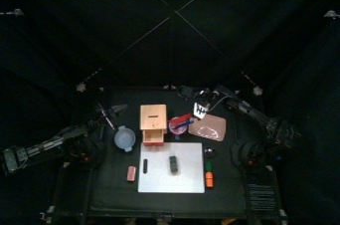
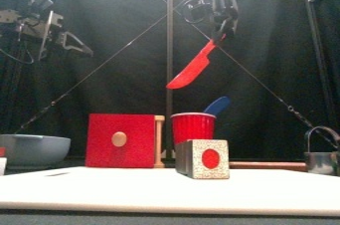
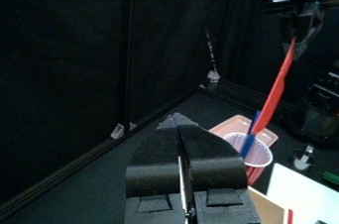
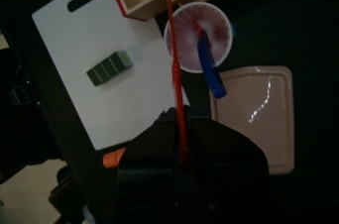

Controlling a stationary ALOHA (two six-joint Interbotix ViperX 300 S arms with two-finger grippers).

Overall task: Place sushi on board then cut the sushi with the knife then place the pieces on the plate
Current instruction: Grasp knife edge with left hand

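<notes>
— So, what does the right gripper (image 2: 221, 20) have?
— I see it clamped on the handle of the red knife (image 2: 193, 68), which hangs tilted, blade down, in the air above the red cup (image 2: 193, 127).
— And the left gripper (image 3: 181, 129)?
— Its jaws are pressed together with nothing between them, and it is held high over the left of the surface (image 1: 93, 189).
— Counts?
— I count two knives, the red one and a blue knife (image 2: 217, 105) standing in the cup. There is one cup, one white board (image 1: 186, 174), one pink tray (image 1: 209, 126) and one sushi roll (image 1: 176, 161).
— Where's the roll?
— It lies near the board's middle, well apart from the tray. It is a row of squared dark green blocks, and its end face is pale and speckled with a round red centre. The board is flat with rounded corners. The tray is shallow and glossy.
</notes>
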